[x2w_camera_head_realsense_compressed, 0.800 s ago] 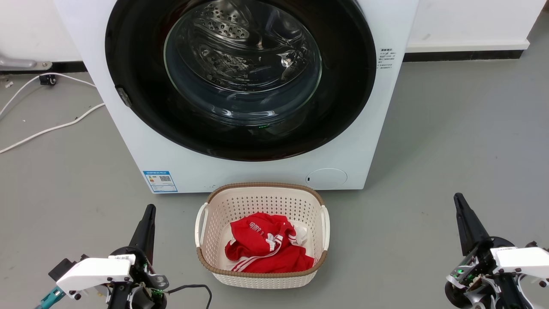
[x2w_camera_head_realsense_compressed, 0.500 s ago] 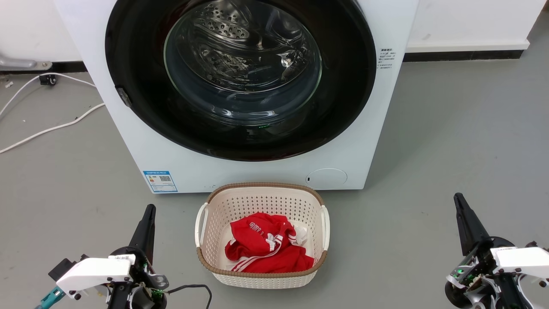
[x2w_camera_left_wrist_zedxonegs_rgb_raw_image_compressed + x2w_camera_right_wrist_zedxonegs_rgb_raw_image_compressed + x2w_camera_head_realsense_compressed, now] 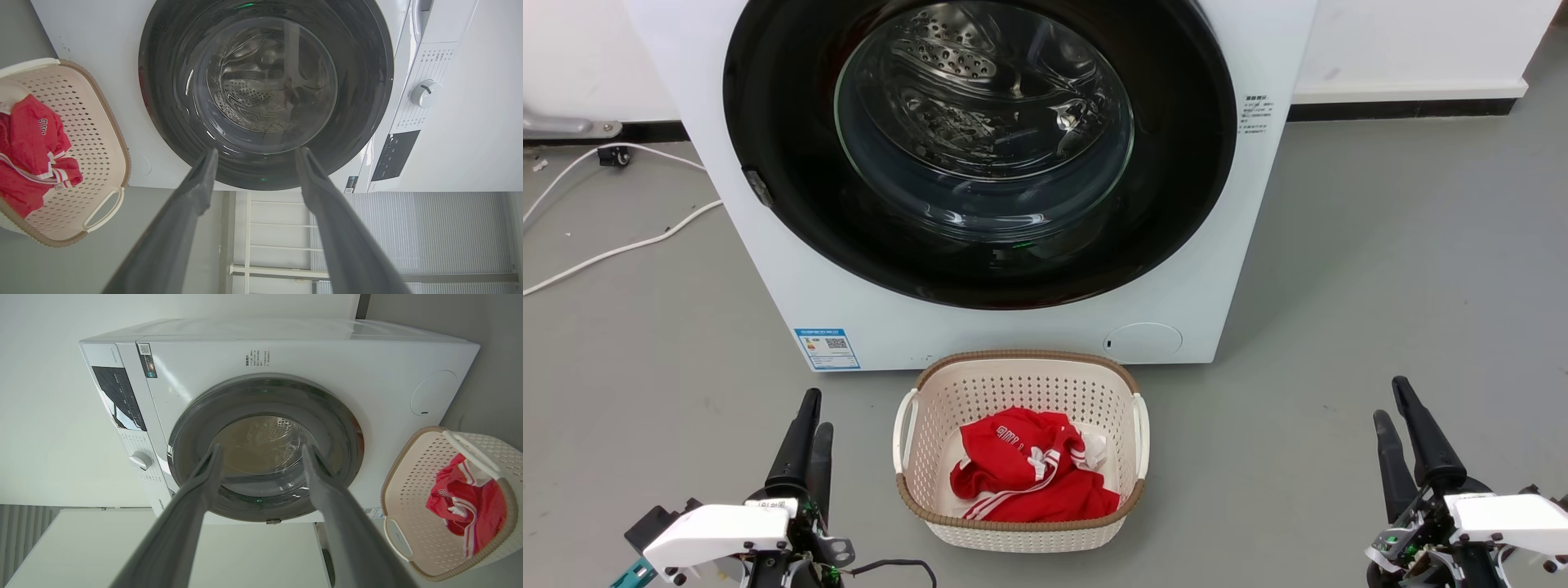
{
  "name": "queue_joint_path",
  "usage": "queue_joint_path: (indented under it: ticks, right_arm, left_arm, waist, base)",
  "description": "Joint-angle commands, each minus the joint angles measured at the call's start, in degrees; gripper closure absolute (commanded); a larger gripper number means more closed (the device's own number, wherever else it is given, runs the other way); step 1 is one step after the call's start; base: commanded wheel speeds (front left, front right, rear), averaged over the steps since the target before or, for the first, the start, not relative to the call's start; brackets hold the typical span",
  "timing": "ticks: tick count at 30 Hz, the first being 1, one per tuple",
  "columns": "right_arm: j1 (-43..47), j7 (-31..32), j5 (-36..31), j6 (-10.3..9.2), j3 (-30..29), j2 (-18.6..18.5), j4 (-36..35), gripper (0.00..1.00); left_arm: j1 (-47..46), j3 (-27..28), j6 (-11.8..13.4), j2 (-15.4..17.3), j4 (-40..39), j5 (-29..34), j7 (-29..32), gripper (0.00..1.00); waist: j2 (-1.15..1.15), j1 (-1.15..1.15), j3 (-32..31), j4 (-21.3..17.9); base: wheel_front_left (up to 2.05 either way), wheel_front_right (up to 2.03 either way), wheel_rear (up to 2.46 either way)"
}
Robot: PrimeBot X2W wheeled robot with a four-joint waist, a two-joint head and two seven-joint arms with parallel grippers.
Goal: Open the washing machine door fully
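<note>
Basket holding red garment, door shut

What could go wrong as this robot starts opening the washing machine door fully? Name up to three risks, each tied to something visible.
The washing machine door is glossy and shut; the open left gripper or right gripper may slip off it.
The laundry basket stands close under the door, so a reaching arm might knock it.
The white cable lies on the floor at the left; the wheels could snag it.

Grey floor; white wall, black skirting; white cable left.
</note>
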Motion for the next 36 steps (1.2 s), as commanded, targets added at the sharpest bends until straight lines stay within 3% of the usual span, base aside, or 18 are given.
queue_joint_path:
  ticks: [1, 12, 22, 36]
  right_arm:
    - [-0.49, -0.81, -1.29, 0.01, 0.28, -0.21, -1.55, 0.0]
    - [0.39, -3.63, -12.05, 0.01, 1.4, -0.2, -4.83, 0.0]
    - [0.61, -5.68, -26.8, 0.01, 2.71, -0.2, -7.32, 0.0]
    - [1.25, -8.52, -48.79, 0.01, 4.07, -0.2, -9.13, 0.0]
  left_arm:
    - [-0.36, -0.24, -0.08, 0.19, -1.78, 1.74, -0.88, 0.0]
    - [0.29, -0.33, -0.1, 0.18, -5.24, 13.07, -3.68, 0.0]
    - [0.8, 0.16, -0.08, 0.19, -7.71, 24.4, -5.73, 0.0]
    - [1.52, -1.26, 1.81, 0.2, -10.84, 43.06, -8.59, 0.0]
  waist:
    - [0.0, 0.0, -0.11, -0.05]
    - [0.0, 0.0, -0.6, -0.23]
    - [0.0, 0.0, -0.83, -0.52]
    - [0.0, -0.01, -0.88, -0.84]
  base:
    - [0.0, 0.0, 0.0]
    - [0.0, 0.0, 0.0]
    - [0.0, 0.0, 0.0]
    - [0.0, 0.0, 0.0]
